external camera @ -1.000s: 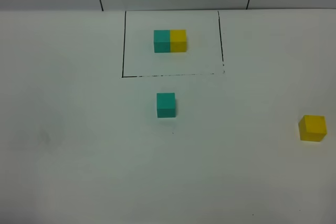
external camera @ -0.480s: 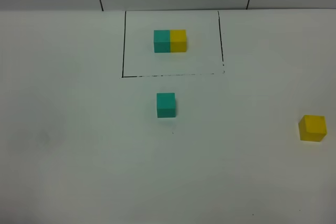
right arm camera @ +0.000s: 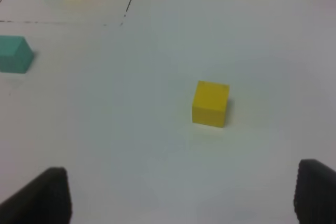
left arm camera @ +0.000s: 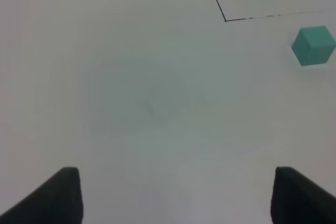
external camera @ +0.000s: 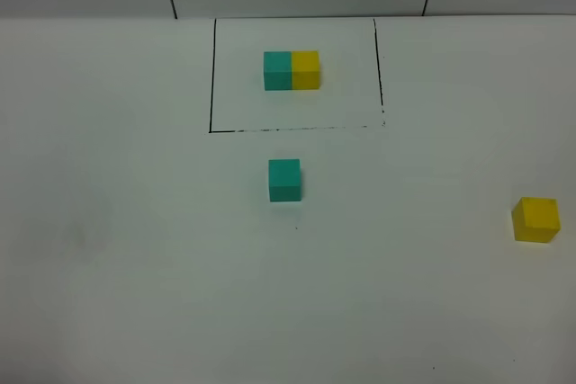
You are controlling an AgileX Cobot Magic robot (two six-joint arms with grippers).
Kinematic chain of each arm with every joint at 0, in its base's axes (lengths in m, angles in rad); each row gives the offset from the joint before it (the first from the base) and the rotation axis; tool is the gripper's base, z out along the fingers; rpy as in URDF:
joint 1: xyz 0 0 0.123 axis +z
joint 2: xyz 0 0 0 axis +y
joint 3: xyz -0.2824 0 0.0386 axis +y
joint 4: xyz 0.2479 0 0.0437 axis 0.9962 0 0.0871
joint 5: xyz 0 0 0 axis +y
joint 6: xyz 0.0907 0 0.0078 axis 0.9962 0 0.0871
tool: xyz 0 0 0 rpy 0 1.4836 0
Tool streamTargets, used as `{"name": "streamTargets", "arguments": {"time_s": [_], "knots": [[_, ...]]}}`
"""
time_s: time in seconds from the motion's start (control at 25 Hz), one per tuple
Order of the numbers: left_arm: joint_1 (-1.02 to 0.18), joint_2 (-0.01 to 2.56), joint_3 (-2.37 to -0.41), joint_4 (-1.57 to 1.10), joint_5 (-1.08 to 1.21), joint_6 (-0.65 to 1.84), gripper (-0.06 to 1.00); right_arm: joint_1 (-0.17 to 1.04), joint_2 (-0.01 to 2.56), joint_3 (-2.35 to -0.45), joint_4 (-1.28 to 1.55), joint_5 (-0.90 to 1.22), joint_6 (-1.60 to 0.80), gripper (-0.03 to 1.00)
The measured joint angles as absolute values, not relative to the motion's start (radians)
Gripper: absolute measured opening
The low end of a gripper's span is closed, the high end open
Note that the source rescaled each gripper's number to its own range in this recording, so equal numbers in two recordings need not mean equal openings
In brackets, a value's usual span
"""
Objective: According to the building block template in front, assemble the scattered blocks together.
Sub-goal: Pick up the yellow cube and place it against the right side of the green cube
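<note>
Exterior high: template (external camera: 292, 70) inside black frame (external camera: 212, 78), teal cube (external camera: 284, 179) just outside, yellow cube (external camera: 536, 219) well apart; left gripper (left arm camera: 178, 198), right gripper (right arm camera: 184, 195) spread wide.

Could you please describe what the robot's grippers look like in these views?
Only their very ends show. The left gripper and the right gripper each have two plain black, wedge-shaped tips, blurred at the picture's edge. No cables or markings are visible, and the high camera shows no arm.

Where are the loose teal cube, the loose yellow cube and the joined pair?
loose teal cube (external camera: 284, 179), high view, its centre.
loose yellow cube (external camera: 536, 219), high view, its centre.
joined pair (external camera: 292, 70), high view, seam between the two colours.
</note>
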State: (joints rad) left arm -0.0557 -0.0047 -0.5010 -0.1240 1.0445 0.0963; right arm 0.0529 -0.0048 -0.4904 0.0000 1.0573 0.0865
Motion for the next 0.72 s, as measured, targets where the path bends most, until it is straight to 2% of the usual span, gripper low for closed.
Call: {"name": "streamTargets", "arguments": {"time_s": [0.12,0.24,0.72], "knots": [[-0.056,-0.005,-0.501,-0.124,1.045,0.096,0.67,0.053,0.030,-0.492,0.000,1.058,0.095,0.90],[-0.056,-0.005,-0.501,-0.124,1.045,0.096,0.67,0.053,0.174,-0.518,0.008,1.053,0.124,0.90],[-0.056,-0.005,-0.501,-0.124,1.045,0.096,0.67,0.053,1.120,-0.780,0.034,0.896,0.110,0.90]]}}
